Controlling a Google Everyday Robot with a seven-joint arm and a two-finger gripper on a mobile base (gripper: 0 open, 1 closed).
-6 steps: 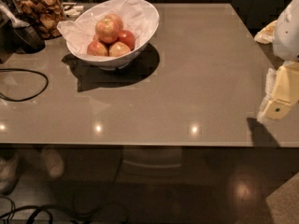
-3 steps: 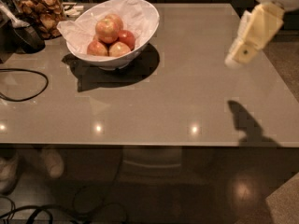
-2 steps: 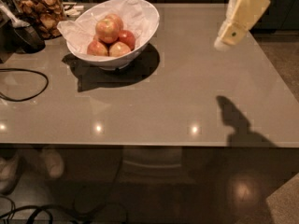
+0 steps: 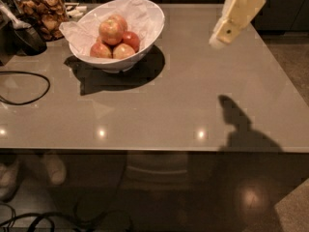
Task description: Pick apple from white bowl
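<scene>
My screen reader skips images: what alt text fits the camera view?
The robot's claw hangs over the far right of the table, apart from the white bowl at far left, where the apple sits atop other apples on crumpled paper.

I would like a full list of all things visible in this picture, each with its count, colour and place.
apple: one, yellow-orange with red blush, on top of the pile in the white bowl
other apples: four visible, red to yellowish, lower in the bowl
white bowl: one, white, far left part of the table
paper: one, white, crumpled, lining the bowl
glass jar: one, clear with brown snacks, far left corner
cable: one, black, left edge of the table
table: one, grey-brown
claw: one, cream, in the air over the table's far right, apart from the bowl
</scene>
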